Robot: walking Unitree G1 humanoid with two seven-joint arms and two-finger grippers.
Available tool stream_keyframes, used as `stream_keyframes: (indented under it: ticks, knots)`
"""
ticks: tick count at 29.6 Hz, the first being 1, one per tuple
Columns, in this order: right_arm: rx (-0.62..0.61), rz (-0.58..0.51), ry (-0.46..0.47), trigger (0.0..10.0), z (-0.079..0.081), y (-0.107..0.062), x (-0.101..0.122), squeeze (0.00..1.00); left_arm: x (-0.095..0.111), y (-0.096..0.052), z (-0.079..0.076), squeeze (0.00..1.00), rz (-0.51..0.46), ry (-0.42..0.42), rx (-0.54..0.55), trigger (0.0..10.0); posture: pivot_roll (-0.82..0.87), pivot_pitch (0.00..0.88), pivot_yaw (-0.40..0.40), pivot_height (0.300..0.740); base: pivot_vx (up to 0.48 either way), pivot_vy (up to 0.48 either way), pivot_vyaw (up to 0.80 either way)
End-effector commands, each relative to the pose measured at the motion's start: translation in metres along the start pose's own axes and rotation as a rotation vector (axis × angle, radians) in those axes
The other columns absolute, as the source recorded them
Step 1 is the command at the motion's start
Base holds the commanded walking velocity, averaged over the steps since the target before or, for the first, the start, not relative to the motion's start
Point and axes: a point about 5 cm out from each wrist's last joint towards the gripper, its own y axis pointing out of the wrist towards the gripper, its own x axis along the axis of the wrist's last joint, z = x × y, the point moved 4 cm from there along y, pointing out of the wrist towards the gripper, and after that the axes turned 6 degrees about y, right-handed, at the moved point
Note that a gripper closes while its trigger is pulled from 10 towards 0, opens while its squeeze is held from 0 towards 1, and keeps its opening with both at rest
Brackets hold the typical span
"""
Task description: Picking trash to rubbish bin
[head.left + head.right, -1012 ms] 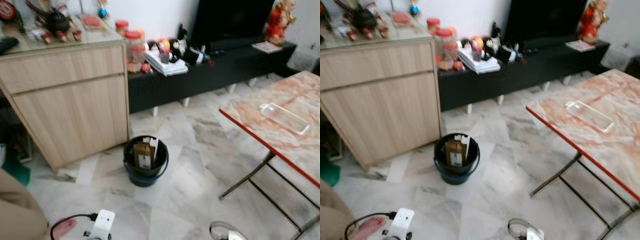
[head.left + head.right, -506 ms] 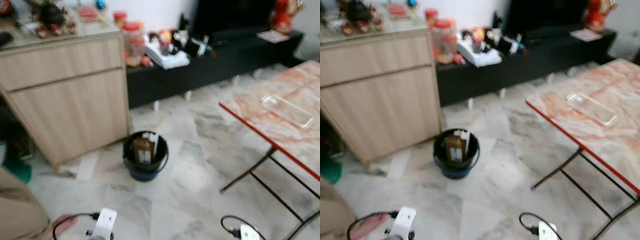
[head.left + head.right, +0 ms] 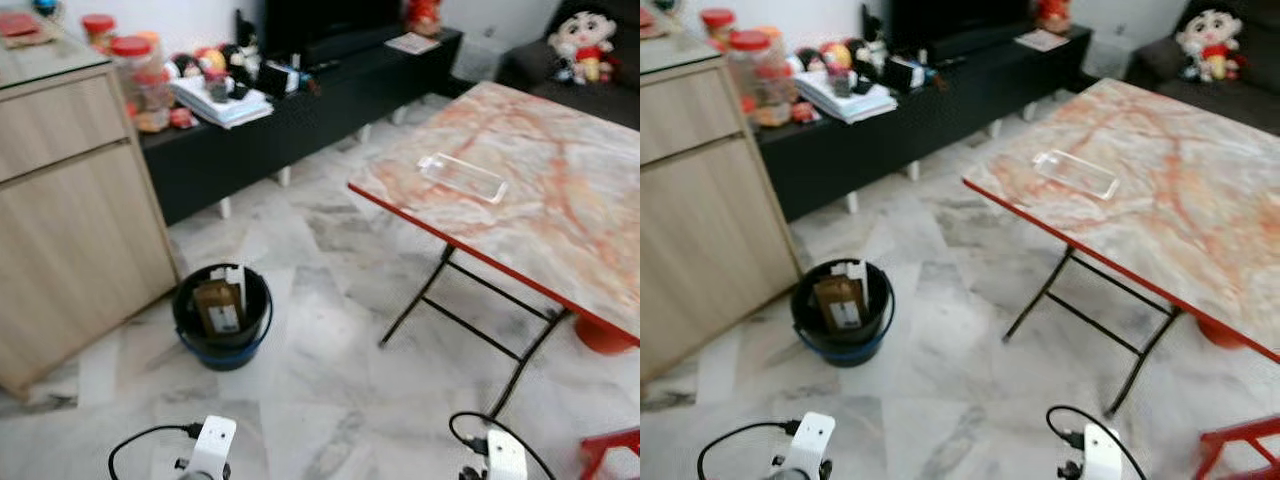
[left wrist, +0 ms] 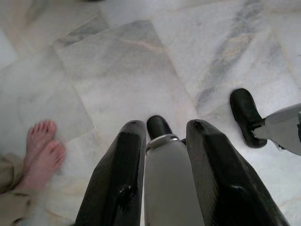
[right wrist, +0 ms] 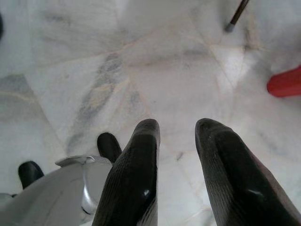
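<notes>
A round black rubbish bin (image 3: 221,318) holding cardboard trash (image 3: 220,307) is seen on glossy marble floor (image 3: 320,400), at twelve o'clock from the left end effector (image 4: 162,136) and ahead to the left of the right end effector (image 5: 176,134), both empty and parted. A clear tray (image 3: 461,178) lies on the marbled desk (image 3: 560,230).

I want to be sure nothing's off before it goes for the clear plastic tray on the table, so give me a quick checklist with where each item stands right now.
1. Clear plastic tray lies flat on the marble table, near its front corner: ok.
2. Left gripper open and holding nothing: ok.
3. Right gripper open and holding nothing: ok.
4. Either gripper near the tray: not ok, both hang low over the floor.
5. Rubbish bin upright on the floor beside the wooden cabinet, already holding a brown carton: ok.
6. Person's bare feet stand close by on the robot's left: not ok.
</notes>
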Motion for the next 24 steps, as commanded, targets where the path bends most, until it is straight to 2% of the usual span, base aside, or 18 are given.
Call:
stream_keyframes:
  ticks: [1, 4, 12, 17, 21, 24]
  knots:
    - [0.007, 0.013, -0.013, 10.0, 0.013, 0.002, -0.001, 0.0, -0.005, 0.0, -0.002, 0.0, 0.015, -0.001, 0.0, 10.0, -0.01, 0.05, -0.116, 0.74, 0.0, 0.0, -0.79]
    - [0.018, 0.019, -0.017, 10.0, 0.02, 0.002, -0.004, 0.0, -0.007, -0.001, 0.002, 0.0, 0.016, -0.01, 0.009, 10.0, 0.01, 0.052, -0.117, 0.74, 0.0, 0.0, -0.79]
    - [0.039, 0.02, -0.034, 10.0, 0.026, 0.003, 0.0, 0.0, -0.016, -0.003, 0.015, 0.0, 0.03, -0.018, 0.036, 10.0, 0.05, 0.05, -0.104, 0.74, 0.0, 0.0, -0.78]
    - [0.065, 0.032, -0.039, 10.0, 0.037, 0.002, -0.009, 0.0, -0.021, -0.005, 0.03, 0.0, 0.032, 0.012, 0.06, 10.0, 0.08, 0.059, -0.072, 0.74, 0.0, 0.0, -0.78]
    - [0.093, 0.035, -0.024, 10.0, 0.053, 0.002, -0.014, 0.0, -0.022, -0.007, 0.046, 0.0, 0.03, 0.046, 0.09, 10.0, 0.08, 0.048, -0.037, 0.74, 0.0, 0.0, -0.78]
    - [0.101, 0.035, -0.022, 10.0, 0.057, 0.002, -0.016, 0.0, -0.023, -0.008, 0.055, 0.0, 0.03, 0.057, 0.109, 10.0, 0.08, 0.034, -0.025, 0.74, 0.0, 0.0, -0.78]
